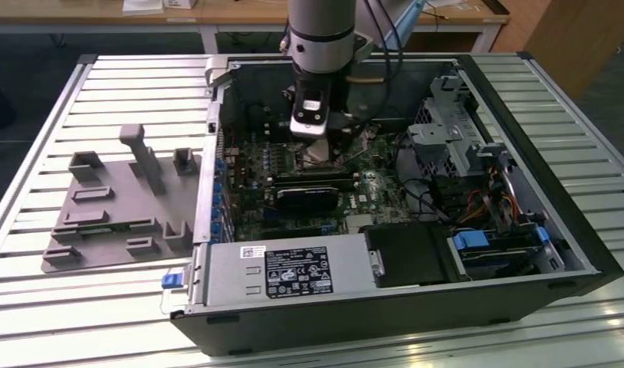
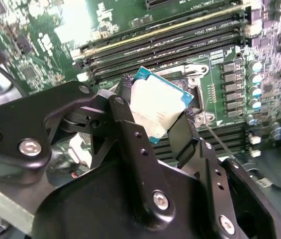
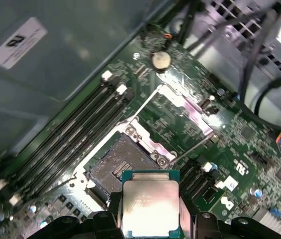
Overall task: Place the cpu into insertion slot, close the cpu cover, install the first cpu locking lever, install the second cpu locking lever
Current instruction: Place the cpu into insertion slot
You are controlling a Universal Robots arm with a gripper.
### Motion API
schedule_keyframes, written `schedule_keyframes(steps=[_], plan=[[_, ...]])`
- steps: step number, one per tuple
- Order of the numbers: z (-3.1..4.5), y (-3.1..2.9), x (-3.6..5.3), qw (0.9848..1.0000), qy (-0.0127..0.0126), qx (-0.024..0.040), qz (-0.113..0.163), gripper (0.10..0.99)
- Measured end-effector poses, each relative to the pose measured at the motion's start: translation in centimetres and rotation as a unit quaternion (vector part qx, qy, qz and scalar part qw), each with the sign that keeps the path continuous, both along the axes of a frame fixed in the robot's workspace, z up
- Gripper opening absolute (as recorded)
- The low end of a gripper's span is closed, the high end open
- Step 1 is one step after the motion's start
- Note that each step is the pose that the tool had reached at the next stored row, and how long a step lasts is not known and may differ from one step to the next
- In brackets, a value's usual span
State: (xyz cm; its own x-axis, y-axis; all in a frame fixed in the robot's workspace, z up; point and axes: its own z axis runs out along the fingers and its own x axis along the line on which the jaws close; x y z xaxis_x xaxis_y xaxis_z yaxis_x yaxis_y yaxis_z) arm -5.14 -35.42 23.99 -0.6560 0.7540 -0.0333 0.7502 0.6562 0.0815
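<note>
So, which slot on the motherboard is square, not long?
The insertion slot, the dark socket by the held cpu; the memory slots are long strips.

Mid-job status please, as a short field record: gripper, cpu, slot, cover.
gripper: shut on the cpu, inside the open computer case
cpu: gripped by two opposite edges, metal top showing, not in the slot
insertion slot: empty, contacts exposed
cpu cover: appears swung open, off the slot
progress: cpu not yet placed

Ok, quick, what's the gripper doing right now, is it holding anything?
The gripper: jaws shut on the cpu, which is not yet in the insertion slot.
</note>
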Motion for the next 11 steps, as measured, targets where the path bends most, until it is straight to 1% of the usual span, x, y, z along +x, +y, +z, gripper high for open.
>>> schedule_keyframes(steps=[2, 5, 9, 11], plan=[[-0.08, 0.00, 0.00, 0.9998, 0.0000, 0.0000, -0.018, 0.537], [-0.16, 0.01, 0.00, 0.9993, 0.0000, -0.0001, -0.037, 0.537], [-0.26, 0.01, 0.00, 0.9976, 0.0000, -0.0001, -0.070, 0.537], [-0.29, 0.04, 0.01, 0.9967, 0.0000, 0.0000, -0.081, 0.537]])
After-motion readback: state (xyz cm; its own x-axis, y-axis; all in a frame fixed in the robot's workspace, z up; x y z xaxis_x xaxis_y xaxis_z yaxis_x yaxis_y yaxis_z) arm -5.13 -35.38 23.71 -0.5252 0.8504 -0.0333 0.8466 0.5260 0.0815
